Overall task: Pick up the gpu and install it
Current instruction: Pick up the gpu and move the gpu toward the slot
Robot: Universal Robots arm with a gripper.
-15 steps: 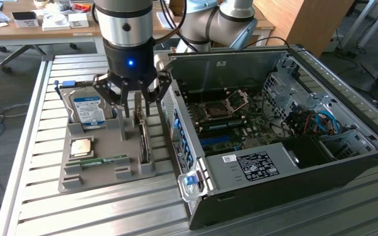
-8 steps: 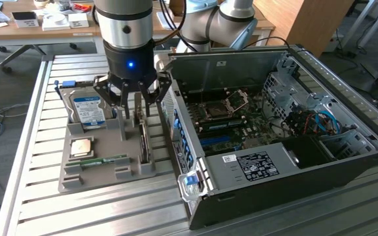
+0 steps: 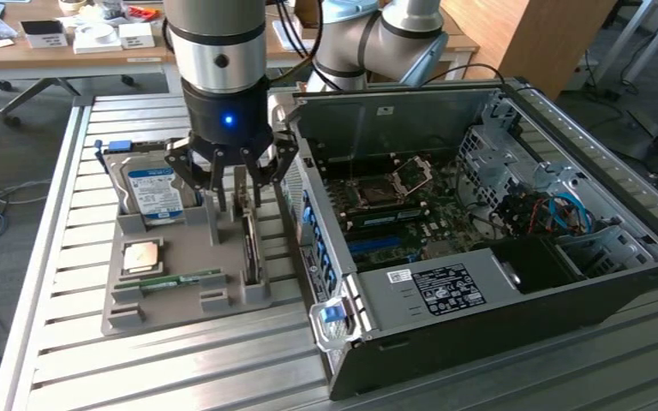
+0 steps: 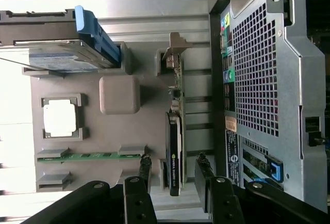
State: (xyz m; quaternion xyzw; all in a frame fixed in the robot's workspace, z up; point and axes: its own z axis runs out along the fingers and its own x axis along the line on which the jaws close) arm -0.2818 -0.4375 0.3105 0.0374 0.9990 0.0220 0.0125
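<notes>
Arm point(image 3: 220, 43) stands vertical, wrist point(image 3: 224, 98) pointing straight down, a blue light point(image 3: 230, 119) lit on its black section. Gripper point(image 3: 241, 199) hangs below; black linkage fingers point(image 4: 146, 171) are spread apart, tips down and parallel. Jaws are open with a clear gap. Grey joints point(image 3: 380, 34) of the arm bend behind.

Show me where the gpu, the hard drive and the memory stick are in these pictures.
gpu point(image 4: 174, 152): wrist view, on its black fan part, seen edge-on.
hard drive point(image 3: 153, 193): exterior view, on its blue-white label.
memory stick point(image 4: 87, 157): wrist view, on the middle of its green strip.
</notes>
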